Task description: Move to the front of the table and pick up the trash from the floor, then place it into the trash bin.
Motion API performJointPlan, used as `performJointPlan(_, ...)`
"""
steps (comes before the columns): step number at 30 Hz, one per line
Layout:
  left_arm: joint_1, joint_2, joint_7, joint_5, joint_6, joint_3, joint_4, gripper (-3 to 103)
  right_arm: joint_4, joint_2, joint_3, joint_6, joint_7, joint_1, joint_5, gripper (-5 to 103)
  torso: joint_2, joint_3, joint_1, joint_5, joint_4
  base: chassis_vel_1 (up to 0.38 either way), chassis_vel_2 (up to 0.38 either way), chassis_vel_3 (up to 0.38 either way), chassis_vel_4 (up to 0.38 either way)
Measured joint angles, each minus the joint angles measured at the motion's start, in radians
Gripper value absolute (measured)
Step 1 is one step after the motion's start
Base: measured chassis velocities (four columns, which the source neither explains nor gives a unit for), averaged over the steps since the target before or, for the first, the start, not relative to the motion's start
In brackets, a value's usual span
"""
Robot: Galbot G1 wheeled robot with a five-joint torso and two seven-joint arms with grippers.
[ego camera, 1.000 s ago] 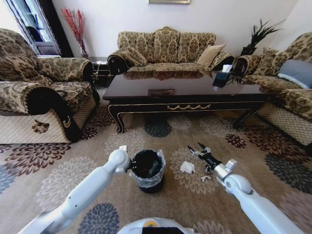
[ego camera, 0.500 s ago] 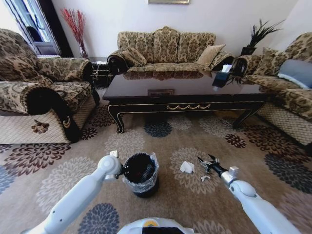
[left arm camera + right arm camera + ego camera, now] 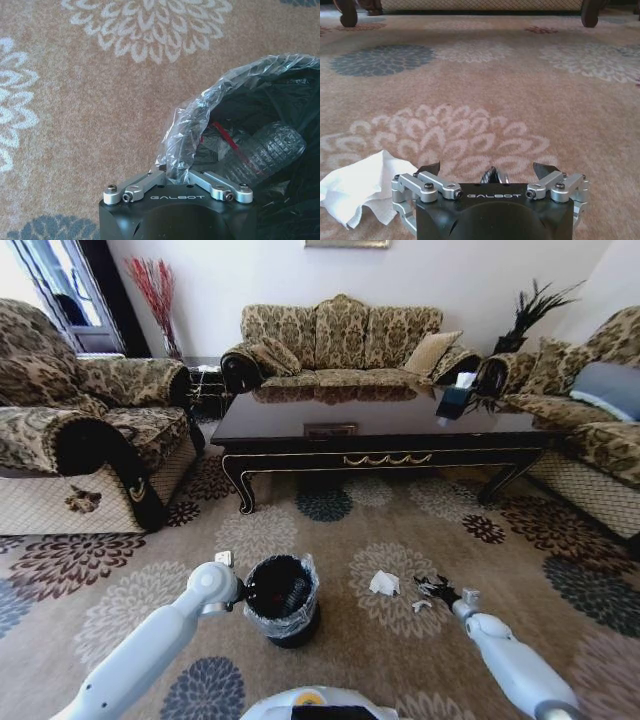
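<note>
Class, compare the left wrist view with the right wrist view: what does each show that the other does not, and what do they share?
In the left wrist view alone: the left gripper clamped on the clear liner of the trash bin, with a crushed plastic bottle lying inside.

In the right wrist view alone: the right gripper, open and low over the floor, a white paper wad beside it, and the carved legs of the table far off.

Both share the flower-patterned carpet under the gripper.
</note>
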Motion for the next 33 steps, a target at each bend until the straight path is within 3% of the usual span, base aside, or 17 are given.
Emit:
performJointPlan(19, -0.001, 0.023, -0.001, -0.034, 0.0, -0.02, -0.018, 0, -0.131, 0.032, 0.002, 0.022, -0.002, 0.056, -0.042, 103, 0.0, 0.0, 0.0, 0.0001, 0.0, 0.0, 0.0, 0.0, 0.0)
performJointPlan(22, 0.006, 0.022, -0.001, -0.033, 0.0, -0.024, -0.018, 0, -0.14, 0.033, 0.003, 0.025, -0.013, 0.06, -0.035, 91, 0.0, 0.0, 0.0, 0.0001, 0.0001, 0.0, 0.0, 0.0, 0.0)
performJointPlan(24, 0.008, 0.022, -0.001, -0.031, 0.0, -0.025, -0.017, 0, -0.14, 0.033, 0.003, 0.026, -0.014, 0.06, -0.033, 91, 0.0, 0.0, 0.0, 0.0001, 0.0, 0.0, 0.0, 0.0, 0.0)
performJointPlan(25, 0.013, 0.022, -0.001, -0.027, 0.0, -0.028, -0.017, 0, -0.14, 0.034, 0.003, 0.026, -0.016, 0.06, -0.03, 80, 0.0, 0.0, 0.0, 0.0001, 0.0, 0.0, 0.0, 0.0, 0.0)
performJointPlan(28, 0.019, 0.022, -0.001, -0.024, 0.0, -0.03, -0.017, 0, -0.137, 0.034, 0.003, 0.026, -0.019, 0.057, -0.03, 75, 0.0, 0.0, 0.0, 0.0, 0.0002, 0.0, 0.0, 0.0, 0.0)
performJointPlan(31, 0.026, 0.019, -0.002, -0.021, 0.0, -0.034, -0.022, 0, -0.13, 0.035, 0.003, 0.03, -0.02, 0.047, -0.034, 58, 0.0, 0.0, 0.0, 0.0001, 0.0, 0.0, 0.0, 0.0, 0.0)
performJointPlan(33, 0.028, 0.018, -0.002, -0.018, 0.0, -0.035, -0.022, 0, -0.128, 0.036, 0.003, 0.032, -0.02, 0.045, -0.036, 58, 0.0, 0.0, 0.0, 0.0001, 0.0, 0.0, 0.0, 0.0, 0.0)
